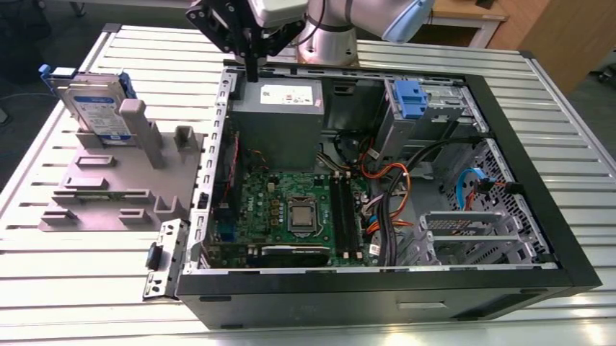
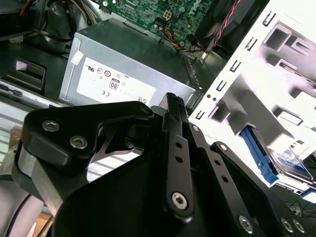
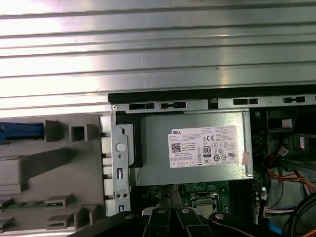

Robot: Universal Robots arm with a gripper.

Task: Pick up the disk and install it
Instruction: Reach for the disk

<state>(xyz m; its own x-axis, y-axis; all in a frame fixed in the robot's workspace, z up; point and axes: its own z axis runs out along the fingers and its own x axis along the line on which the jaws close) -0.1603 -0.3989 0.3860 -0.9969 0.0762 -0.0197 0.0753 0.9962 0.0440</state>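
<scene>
The jaws hang at the far edge of the open computer case (image 1: 385, 292), their 2 black fingers (image 1: 252, 63) pressed together into 1 thin bar pointing down. They grip nothing. Their tips sit just above the case's rim, next to the grey power supply (image 1: 279, 115) with its white sticker. In the first wrist view the power supply (image 3: 197, 148) lies directly below the camera. In the second wrist view it (image 2: 128, 54) sits beyond the closed black linkage.

The disk (image 1: 97, 104) is outside the case, toward the exterior view's left of the jaws and well apart from them. It stands upright on its edge in a slot of the grey holder (image 1: 115, 180), which lies flat on the slatted metal worktop (image 1: 58, 277) just beside the case's side wall. Its white-and-blue label faces outward and a blue rail runs along its edge. In the second wrist view the disk (image 2: 291, 165) appears past the holder's pale uprights, off to the side of the jaws, untouched.

Inside the case the green motherboard (image 1: 288, 209) lies flat, and a small blue latch (image 1: 409, 97) stands at the far corner bay.
</scene>
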